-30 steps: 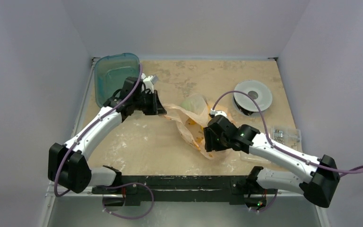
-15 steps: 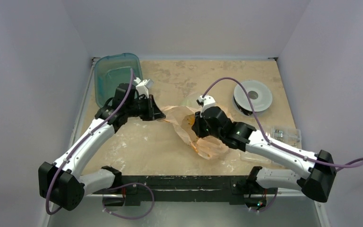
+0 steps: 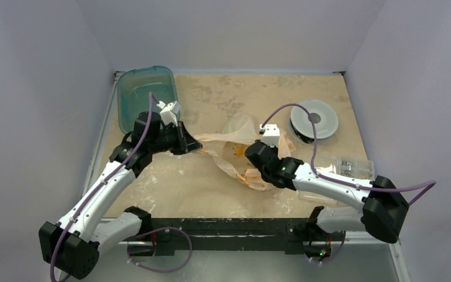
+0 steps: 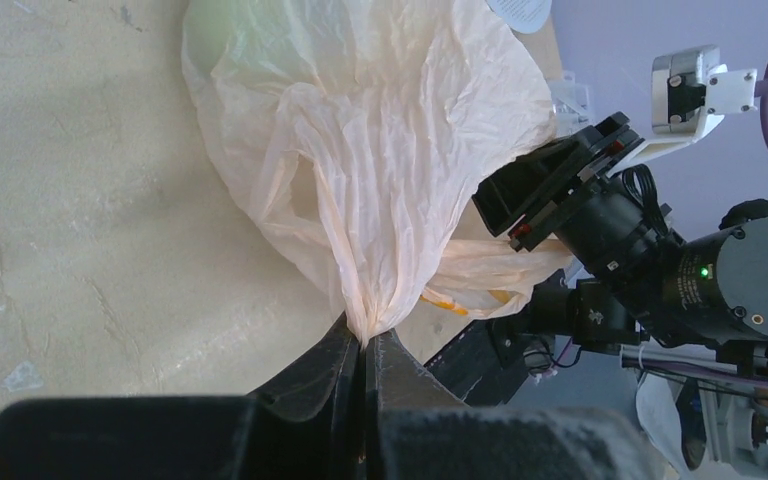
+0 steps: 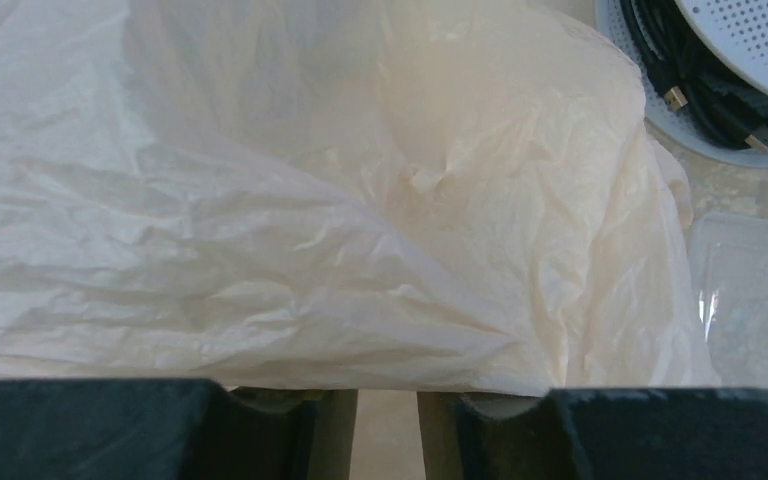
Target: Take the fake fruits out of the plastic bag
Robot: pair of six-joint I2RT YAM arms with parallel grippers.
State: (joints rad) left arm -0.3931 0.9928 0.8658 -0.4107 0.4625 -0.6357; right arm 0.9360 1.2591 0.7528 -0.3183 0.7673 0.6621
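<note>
Evidently we have no fake fruits (image 3: 238, 151) out yet: our left gripper (image 4: 363, 345) clamps the plastic bag (image 4: 380, 130), our right gripper (image 5: 387, 395) slightly parted

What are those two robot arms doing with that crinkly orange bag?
They are trying to get toy fruit out of the plastic bag. The left hand is shut on a bunched-up bit of the bag and holds it stretched out. The right hand is pressed against the other side, its fingers a little apart. No fruit lies out on the table yet; only an orange-yellow patch and a pale green one show through the plastic.
</note>
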